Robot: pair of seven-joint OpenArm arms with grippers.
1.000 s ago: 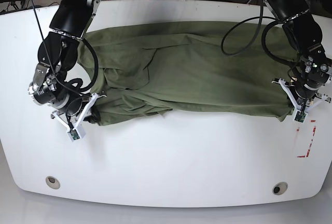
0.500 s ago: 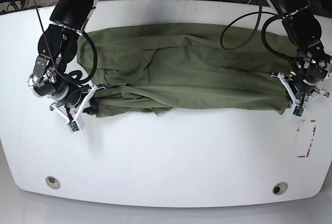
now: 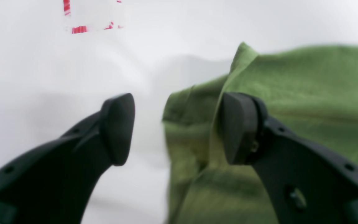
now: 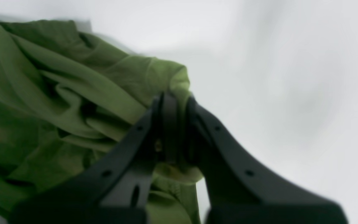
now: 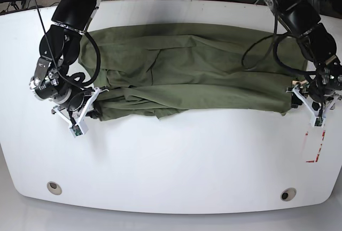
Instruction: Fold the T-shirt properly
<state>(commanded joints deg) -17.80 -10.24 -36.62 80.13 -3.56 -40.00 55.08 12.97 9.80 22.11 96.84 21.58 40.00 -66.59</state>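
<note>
T-shirt (image 5: 192,76) lies folded lengthwise across table (image 5: 171,161) far half; right gripper (image 4: 174,107) pinching bunched end, left gripper (image 3: 177,127) spread at opposite corner. Crosswise folds remain.

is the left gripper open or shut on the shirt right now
Open. In the left wrist view the left gripper has its jaws spread wide, and the T-shirt edge lies loose between them, not pinched.

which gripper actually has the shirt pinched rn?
The right gripper: fingers closed on a T-shirt fold. The left gripper is open beside the edge.
</note>
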